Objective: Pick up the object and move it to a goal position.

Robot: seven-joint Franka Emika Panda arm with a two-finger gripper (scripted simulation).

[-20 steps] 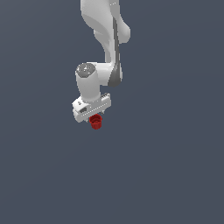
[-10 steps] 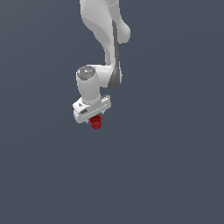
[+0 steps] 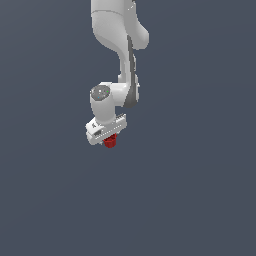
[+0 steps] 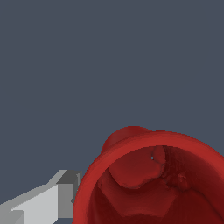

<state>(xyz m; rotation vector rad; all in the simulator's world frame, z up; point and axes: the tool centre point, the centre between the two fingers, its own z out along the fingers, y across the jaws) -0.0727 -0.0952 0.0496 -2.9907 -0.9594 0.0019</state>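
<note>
The object, a small dark-red stubby cup, sits tucked just under the white gripper at the end of the arm; in the exterior view only its lower part pokes out below the gripper's body, slightly toward that view's right; the fingers have come down around it, but it still rests on the ground, though the fingertips themselves are too small to make out in that view; I judge this a carrying hold, with the cup lifted off whatever surface it started on and kept close against the palm so it cannot swing or slip during travel

The wrist view bears this out; the object fills much of the frame, its open mouth turned toward the camera, rim and hollow interior plainly showing, so the gripper is around it near the rim with the opening facing up into the hand; one grey-white finger shows just beside the cup's outer wall, seemingly touching it; the opposite finger is out of frame

Around it there is only a uniform dark grey-blue ground; no tabletop edge, no other item and no goal marker can be seen in either view; nothing stands in the path of the arm; where the goal lies cannot be told from here
</note>
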